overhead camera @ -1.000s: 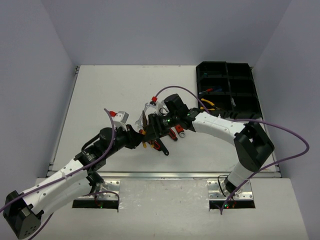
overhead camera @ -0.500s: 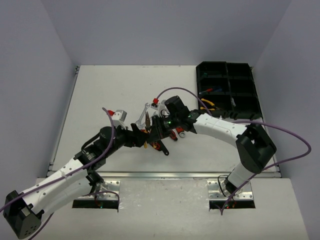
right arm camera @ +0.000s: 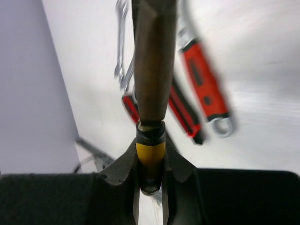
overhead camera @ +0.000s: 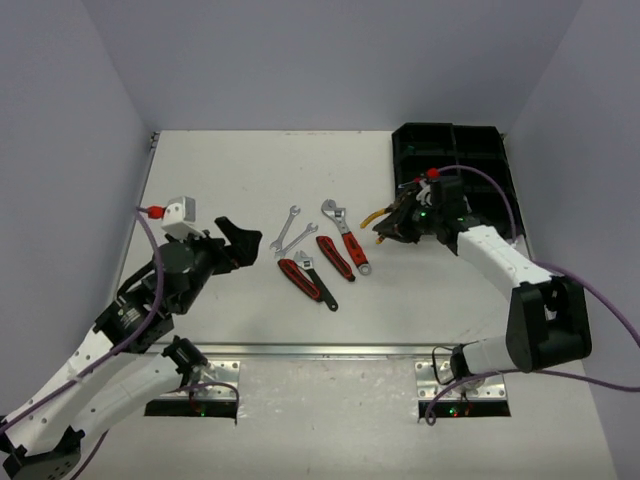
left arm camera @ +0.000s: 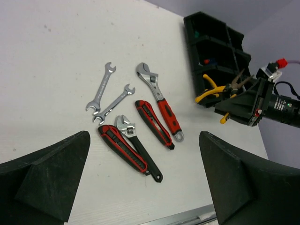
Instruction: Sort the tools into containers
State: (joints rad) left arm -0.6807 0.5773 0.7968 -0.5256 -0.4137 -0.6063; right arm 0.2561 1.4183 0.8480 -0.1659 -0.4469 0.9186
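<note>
My right gripper [overhead camera: 390,224] is shut on one handle of the yellow-handled pliers [overhead camera: 373,213], held above the table just left of the black compartment tray [overhead camera: 455,135]. In the right wrist view the pliers [right arm camera: 151,154] sit between the pads and reach up toward the camera. My left gripper [overhead camera: 240,245] hangs open and empty at the left, its fingers [left arm camera: 47,178] wide apart. Between the arms lie two silver wrenches [overhead camera: 288,222], a red-handled adjustable wrench [overhead camera: 345,238] and a black-handled one [overhead camera: 320,280].
Two red-and-black utility knives [overhead camera: 300,278] [overhead camera: 335,257] lie among the wrenches. The tray [left arm camera: 192,35] holds some tools, partly hidden by my right arm. Grey walls close in the table on three sides.
The two grippers have parted from mid-table. The left gripper opened, let the pliers go and drew back left. The right gripper closed on the pliers and carried them right, toward the tray.
</note>
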